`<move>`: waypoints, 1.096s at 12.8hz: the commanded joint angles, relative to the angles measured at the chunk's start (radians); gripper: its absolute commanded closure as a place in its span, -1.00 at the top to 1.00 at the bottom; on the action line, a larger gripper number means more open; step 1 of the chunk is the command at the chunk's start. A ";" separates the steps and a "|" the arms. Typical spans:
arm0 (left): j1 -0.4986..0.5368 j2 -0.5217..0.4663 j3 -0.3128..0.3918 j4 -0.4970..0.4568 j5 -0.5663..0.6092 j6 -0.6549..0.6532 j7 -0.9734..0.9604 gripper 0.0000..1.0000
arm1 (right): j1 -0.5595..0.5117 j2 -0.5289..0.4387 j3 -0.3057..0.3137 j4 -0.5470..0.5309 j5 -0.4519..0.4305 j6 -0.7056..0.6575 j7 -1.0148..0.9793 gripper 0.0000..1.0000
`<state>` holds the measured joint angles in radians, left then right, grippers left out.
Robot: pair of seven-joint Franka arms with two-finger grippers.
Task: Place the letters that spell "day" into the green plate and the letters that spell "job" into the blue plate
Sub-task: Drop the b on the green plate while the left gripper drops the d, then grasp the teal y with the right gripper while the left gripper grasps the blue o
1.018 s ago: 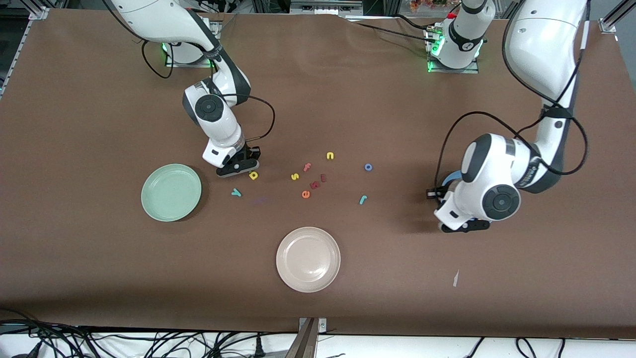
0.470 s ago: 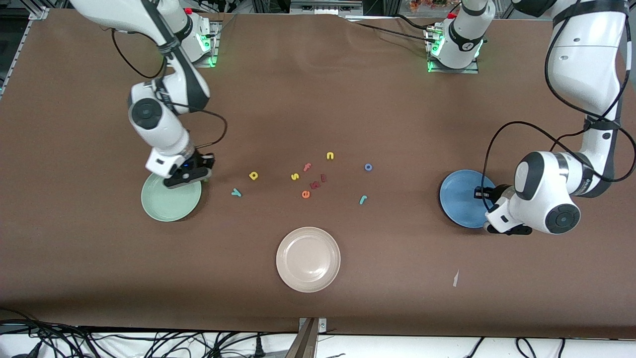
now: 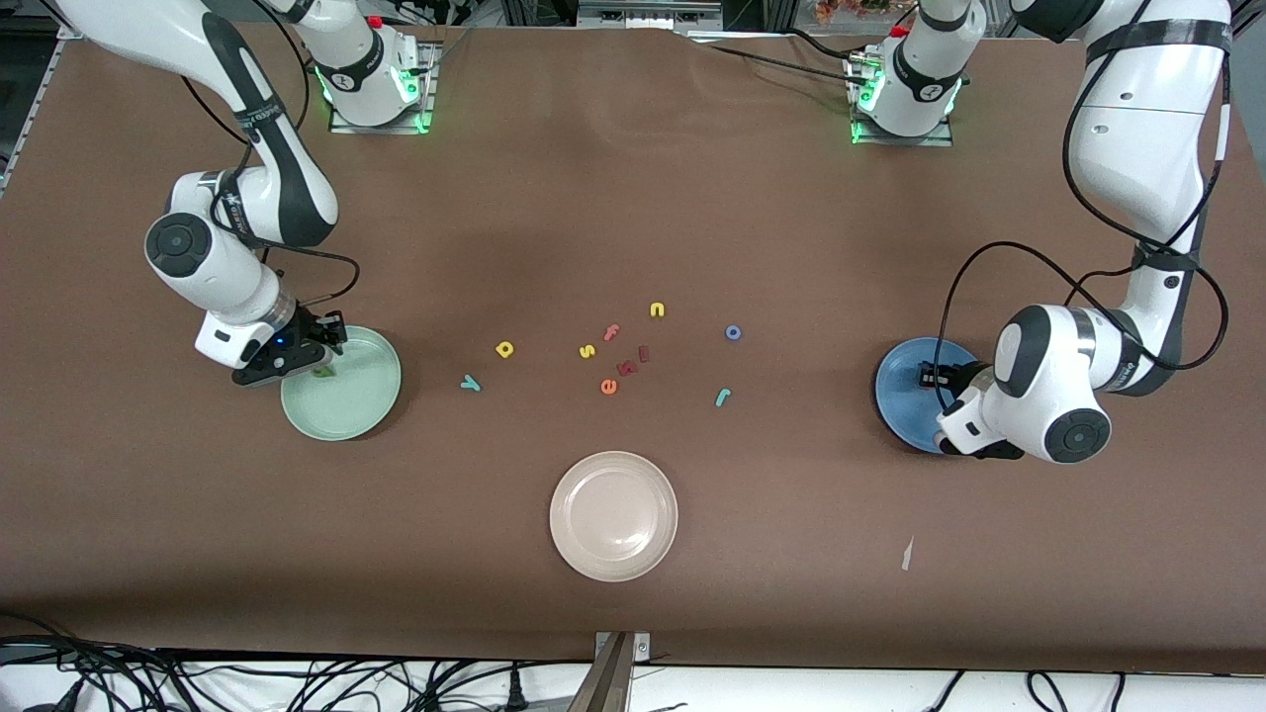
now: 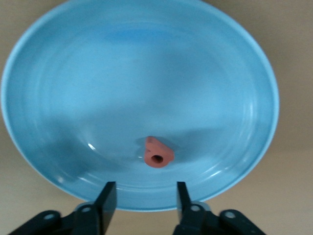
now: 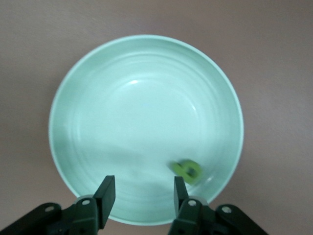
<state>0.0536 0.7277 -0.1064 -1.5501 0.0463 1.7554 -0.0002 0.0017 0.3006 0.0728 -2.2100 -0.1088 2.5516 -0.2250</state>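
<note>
The green plate (image 3: 346, 405) lies toward the right arm's end. An olive green letter (image 5: 187, 171) rests in it near the rim. My right gripper (image 3: 315, 361) hovers open over that plate, its jaws (image 5: 144, 193) empty. The blue plate (image 3: 900, 386) lies toward the left arm's end, with a pink-salmon letter (image 4: 158, 152) in it. My left gripper (image 3: 940, 381) stands open above it, nothing between its fingers (image 4: 145, 196). On the table between the plates lie a yellow round-bowled letter (image 3: 505, 348), a teal y (image 3: 471, 383), a blue o (image 3: 733, 332) and a teal hook (image 3: 722, 397).
A beige plate (image 3: 613, 514) sits nearer the front camera, at mid-table. A yellow s (image 3: 587, 351), pink f (image 3: 612, 332), yellow n (image 3: 657, 310), orange e (image 3: 608, 387) and two red pieces (image 3: 633, 361) cluster in the middle. A white scrap (image 3: 907, 554) lies near the front edge.
My right gripper travelled from beside the yellow letter to the green plate and opened, letting go of the olive letter. My left gripper opened over the blue plate, and the pink-salmon letter now lies there.
</note>
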 commanded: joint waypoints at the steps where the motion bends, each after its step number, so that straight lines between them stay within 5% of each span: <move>1: -0.018 -0.056 -0.033 -0.007 -0.028 -0.052 -0.020 1.00 | 0.003 0.034 0.060 0.065 0.047 -0.010 0.031 0.14; 7: -0.026 -0.120 -0.269 -0.016 -0.052 -0.047 -0.388 1.00 | 0.151 0.201 0.078 0.271 0.054 -0.010 0.327 0.15; 14: -0.197 -0.123 -0.289 -0.211 -0.040 0.293 -0.576 1.00 | 0.271 0.275 0.033 0.309 0.052 0.002 0.700 0.22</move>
<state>-0.1093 0.6259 -0.3969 -1.6892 0.0058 1.9608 -0.5180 0.2398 0.5441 0.1306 -1.9269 -0.0684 2.5521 0.4348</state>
